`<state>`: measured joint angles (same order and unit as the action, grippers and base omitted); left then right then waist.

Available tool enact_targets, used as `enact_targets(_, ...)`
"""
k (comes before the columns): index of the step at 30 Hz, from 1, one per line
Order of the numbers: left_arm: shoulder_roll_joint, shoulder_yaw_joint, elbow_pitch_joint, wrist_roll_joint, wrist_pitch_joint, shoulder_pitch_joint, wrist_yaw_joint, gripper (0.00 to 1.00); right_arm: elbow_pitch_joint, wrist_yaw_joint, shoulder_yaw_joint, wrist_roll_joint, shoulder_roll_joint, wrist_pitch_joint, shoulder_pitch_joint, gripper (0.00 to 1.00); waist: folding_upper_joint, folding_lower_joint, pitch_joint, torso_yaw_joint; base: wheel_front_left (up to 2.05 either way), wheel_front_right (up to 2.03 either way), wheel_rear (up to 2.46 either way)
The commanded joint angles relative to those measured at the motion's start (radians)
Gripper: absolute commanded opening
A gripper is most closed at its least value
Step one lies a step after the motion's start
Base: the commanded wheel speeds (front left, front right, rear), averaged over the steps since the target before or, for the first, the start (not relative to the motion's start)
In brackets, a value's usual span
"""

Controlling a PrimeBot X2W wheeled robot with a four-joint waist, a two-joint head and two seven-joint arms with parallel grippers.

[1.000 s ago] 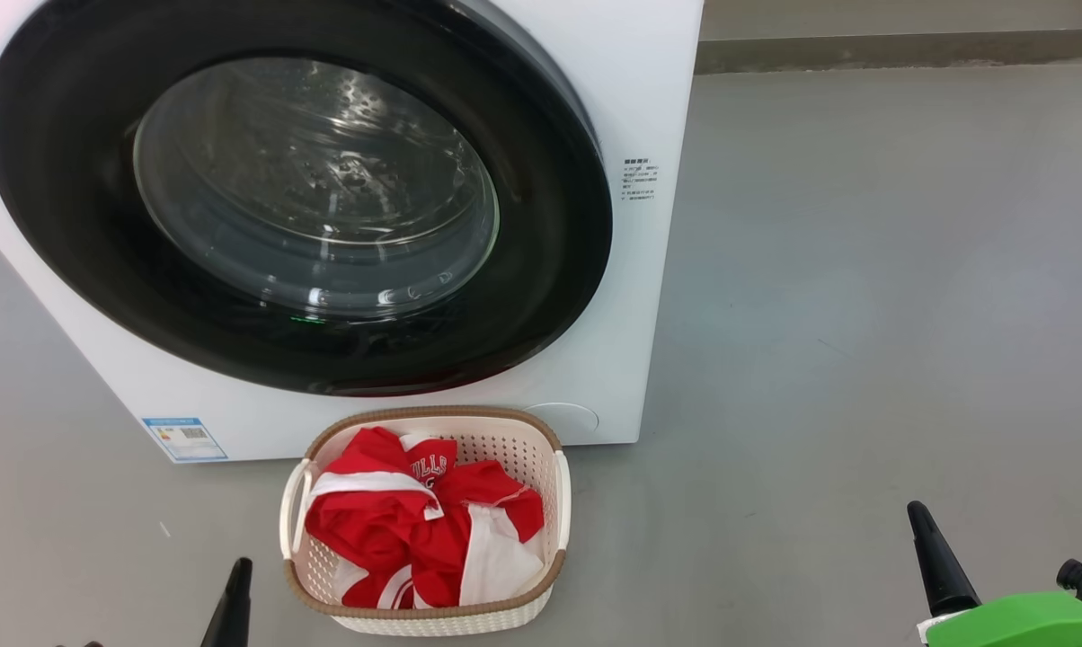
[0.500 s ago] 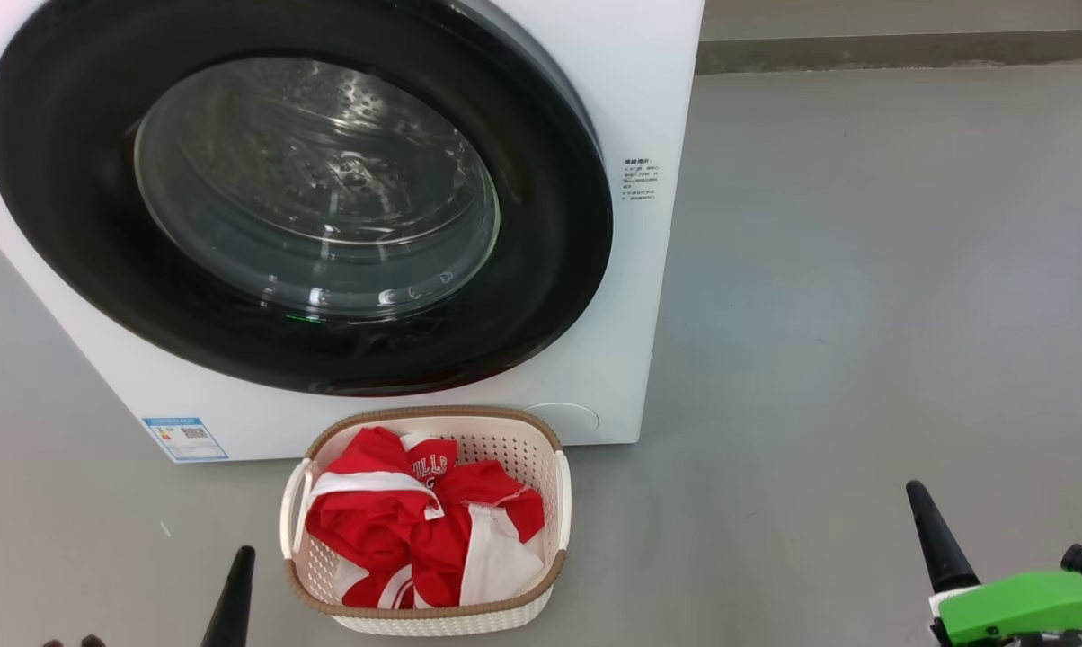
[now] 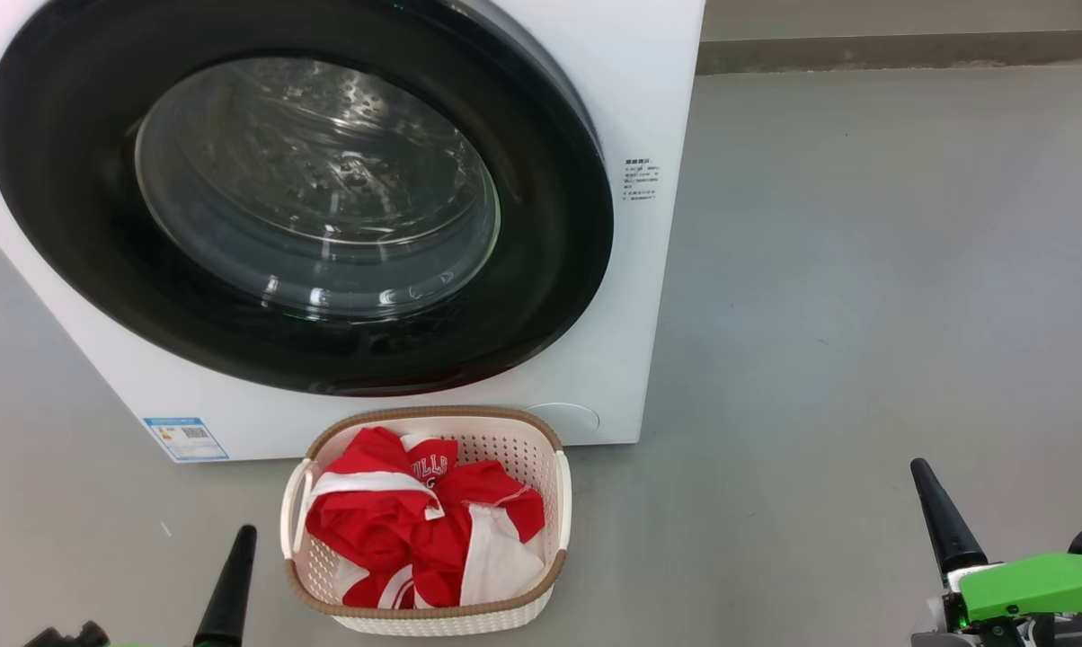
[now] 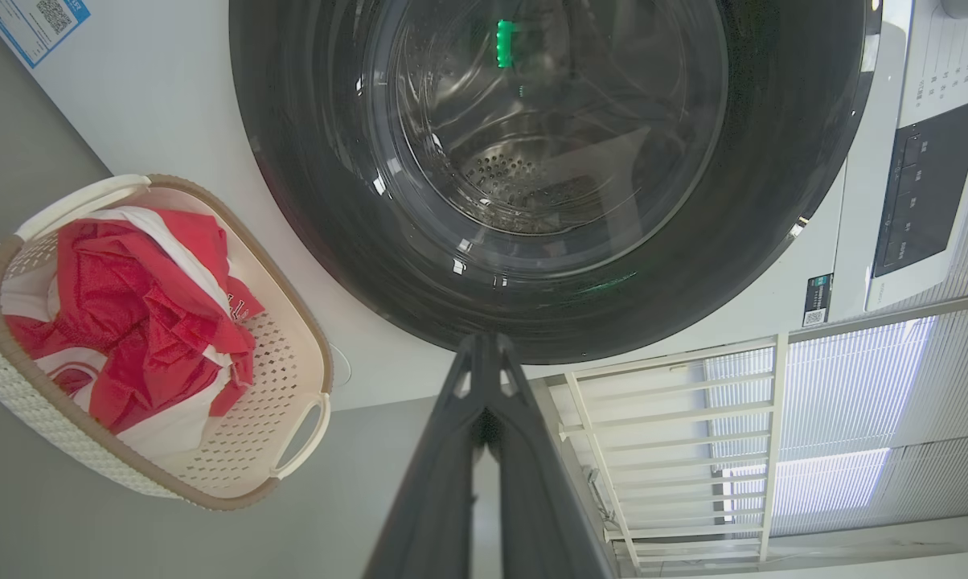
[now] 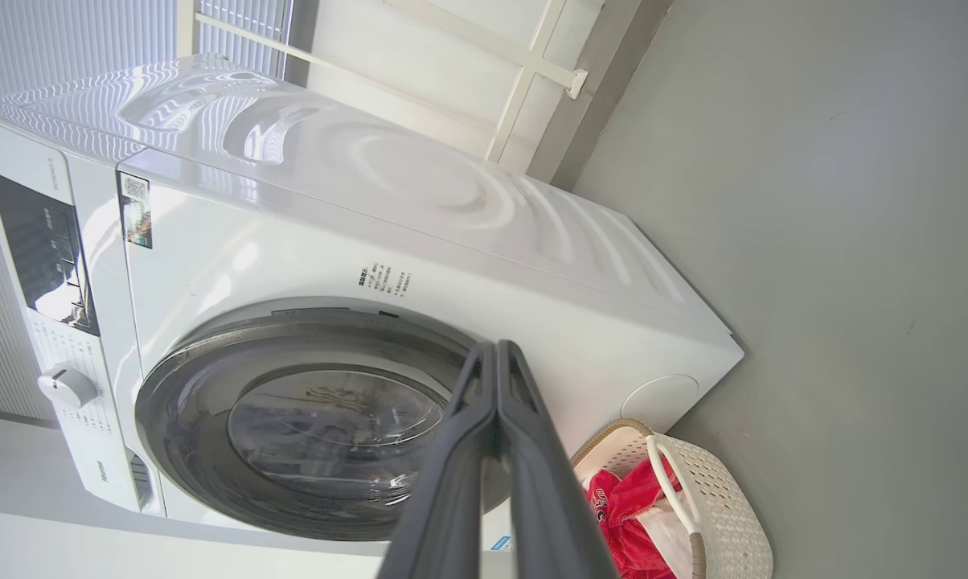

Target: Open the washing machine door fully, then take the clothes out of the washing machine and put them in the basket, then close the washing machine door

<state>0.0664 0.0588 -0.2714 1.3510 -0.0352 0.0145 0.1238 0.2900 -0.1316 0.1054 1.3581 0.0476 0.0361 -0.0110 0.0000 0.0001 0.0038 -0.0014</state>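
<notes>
The washing machine [image 3: 658,99] stands on the grey floor [image 3: 864,270], and the washing machine door [image 3: 554,270] lies flush against its front, seemingly latched. Just before it sits the basket [image 3: 433,415] with the red clothes [image 3: 388,530] heaped inside. The left pincer [image 3: 243,544] and right pincer [image 3: 926,481] hang low either side of the basket, each pressed together and empty. The work looks finished, so it is best to keep both arms clear of the basket and check the door's seat rather than push.
</notes>
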Motion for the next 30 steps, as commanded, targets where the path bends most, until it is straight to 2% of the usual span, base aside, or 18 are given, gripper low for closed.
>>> enact_targets(1, 0.005, 0.033, 0.025, 0.033, -0.012, 0.054, 0.006, 0.00, -0.030, 0.001, -0.011, 0.034, 0.007, 0.008, -0.050, 0.00, 0.0000, 0.0000, 0.000, 0.000, 0.00, 0.00, 0.00)
enact_targets(24, -0.016, 0.056, 0.026, 0.255, -0.078, 0.093, 0.007, 0.00, -0.045, 0.001, 0.008, 0.249, 0.004, 0.076, -0.096, 0.00, 0.0000, 0.0000, -0.001, 0.001, 0.00, 0.00, 0.00)
enact_targets(30, -0.016, 0.056, 0.026, 0.257, -0.079, 0.094, 0.007, 0.00, -0.045, 0.001, 0.008, 0.251, 0.003, 0.077, -0.097, 0.00, 0.0000, 0.0000, -0.001, 0.001, 0.00, 0.00, 0.00)
